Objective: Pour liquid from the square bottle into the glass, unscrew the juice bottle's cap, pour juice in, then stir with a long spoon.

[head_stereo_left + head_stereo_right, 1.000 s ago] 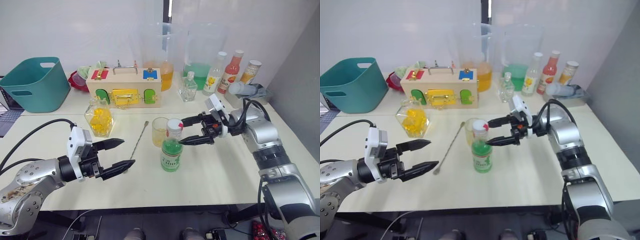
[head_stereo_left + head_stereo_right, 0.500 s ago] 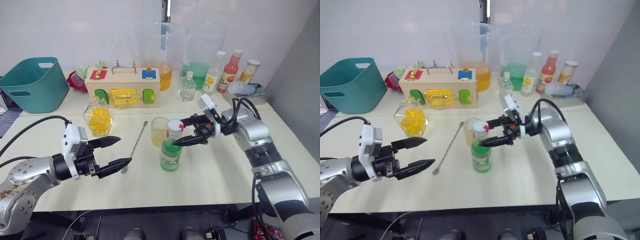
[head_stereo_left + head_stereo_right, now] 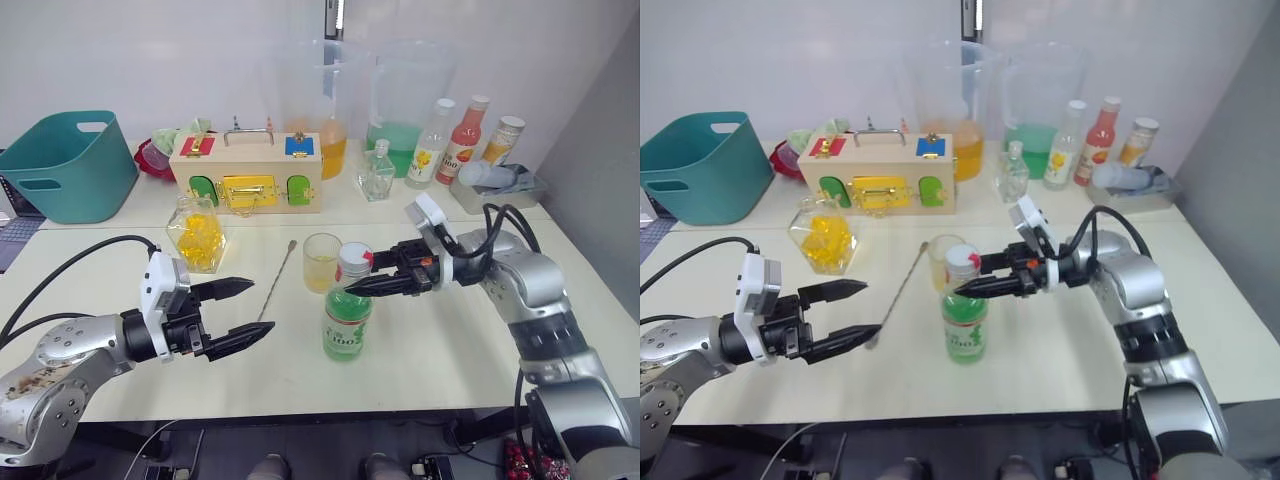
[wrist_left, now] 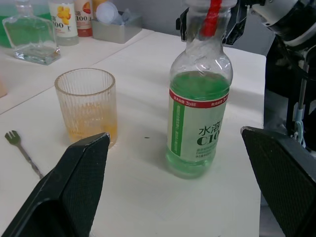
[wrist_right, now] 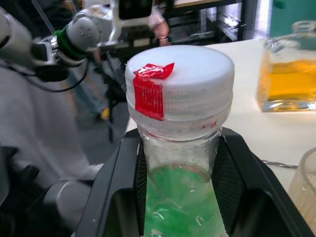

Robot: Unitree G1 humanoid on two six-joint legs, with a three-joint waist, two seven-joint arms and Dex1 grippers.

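The juice bottle (image 3: pixel 346 315) stands upright near the table's middle, its pale green juice about two-thirds up and its white cap (image 3: pixel 353 258) with a reddish tab on. My right gripper (image 3: pixel 359 278) reaches in from the right, shut on the neck just under the cap (image 5: pixel 178 81). The glass (image 3: pixel 321 262) stands just behind, holding a little yellow liquid. The long spoon (image 3: pixel 272 290) lies left of the glass. Farther left sits the square bottle (image 3: pixel 198 235). My left gripper (image 3: pixel 260 306) hovers open and empty left of the juice bottle (image 4: pixel 197 118), its fingers (image 4: pixel 74 192) apart.
A wooden latch box (image 3: pixel 248 175) and a teal basin (image 3: pixel 65 165) stand at the back left. Two tall pitchers (image 3: pixel 405 100), a small clear square bottle (image 3: pixel 377 175) and three drink bottles (image 3: pixel 463 140) line the back right, beside a grey tray (image 3: pixel 495 185).
My right gripper's fingers have closed in on the juice bottle's neck, and the bottle has shifted slightly toward the table's front edge. The left gripper has stayed open, drifting a little.
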